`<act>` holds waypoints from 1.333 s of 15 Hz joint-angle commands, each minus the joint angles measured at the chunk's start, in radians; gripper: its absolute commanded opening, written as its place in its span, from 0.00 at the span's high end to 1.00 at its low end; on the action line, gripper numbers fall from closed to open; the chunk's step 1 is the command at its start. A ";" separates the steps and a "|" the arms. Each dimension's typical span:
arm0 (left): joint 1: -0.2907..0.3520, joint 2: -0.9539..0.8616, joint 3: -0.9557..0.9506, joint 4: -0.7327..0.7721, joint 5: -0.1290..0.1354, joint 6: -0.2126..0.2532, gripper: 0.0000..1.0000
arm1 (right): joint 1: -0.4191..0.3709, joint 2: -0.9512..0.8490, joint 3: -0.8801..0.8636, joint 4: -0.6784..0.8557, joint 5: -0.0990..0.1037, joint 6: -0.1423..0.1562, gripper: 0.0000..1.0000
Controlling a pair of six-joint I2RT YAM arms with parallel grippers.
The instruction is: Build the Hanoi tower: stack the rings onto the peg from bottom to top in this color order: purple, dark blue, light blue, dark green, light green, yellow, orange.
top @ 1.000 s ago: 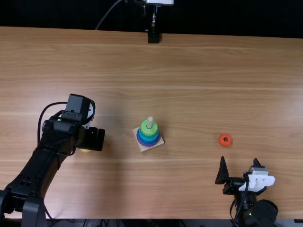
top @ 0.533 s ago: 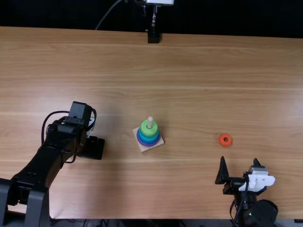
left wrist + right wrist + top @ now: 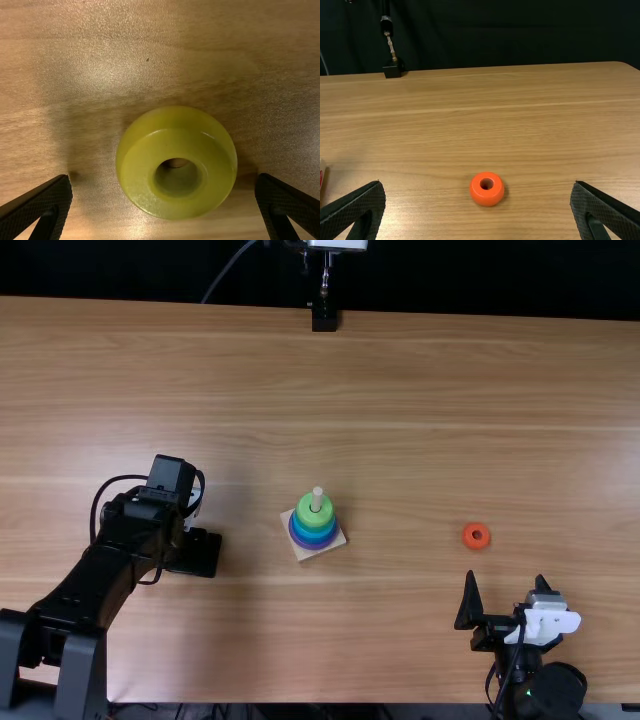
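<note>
Dark cloth [image 3: 495,35] hangs behind the light brown wooden bench [image 3: 400,440], and a slim stand [image 3: 324,316] with a black foot is at the bench's far edge. Near the middle, in the top view, a square wooden base [image 3: 303,553] sits turned at an angle, with a pale peg [image 3: 317,498] upright on it. Rings are stacked around the peg: a purple ring [image 3: 313,547] lowest, blue ones above it, and a light green ring [image 3: 314,516] uppermost, the peg's tip rising out of it. Well apart from the stack, over the left part of the bench, is the left gripper [image 3: 196,553]. Its own wrist view has the jaws spread wide, one on either side of a yellow ring [image 3: 176,144] that lies flat on the wood, hole up; neither touches it, so nothing is held. The right gripper [image 3: 506,582] is low on the right in the top view, its jaws far apart and gripping nothing. Just beyond it an orange ring [image 3: 467,536] rests flat on the bench, apart from both jaws.
</note>
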 commanded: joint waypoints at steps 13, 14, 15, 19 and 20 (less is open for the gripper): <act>-0.002 0.028 0.059 0.003 -0.002 0.010 0.00 | -0.003 -0.012 -0.063 -0.067 -0.009 0.000 0.00; -0.002 0.028 0.059 0.003 -0.002 0.010 0.00 | -0.003 -0.012 -0.063 -0.067 -0.009 0.000 0.00; -0.002 0.028 0.059 0.003 -0.002 0.010 0.00 | -0.003 -0.012 -0.063 -0.067 -0.009 0.000 0.00; 0.000 0.028 0.059 0.017 0.002 0.012 0.51 | -0.003 -0.012 -0.063 -0.067 -0.009 0.000 0.00; 0.000 0.028 0.051 0.052 0.002 0.012 0.66 | -0.003 -0.012 -0.063 -0.067 -0.009 0.000 0.00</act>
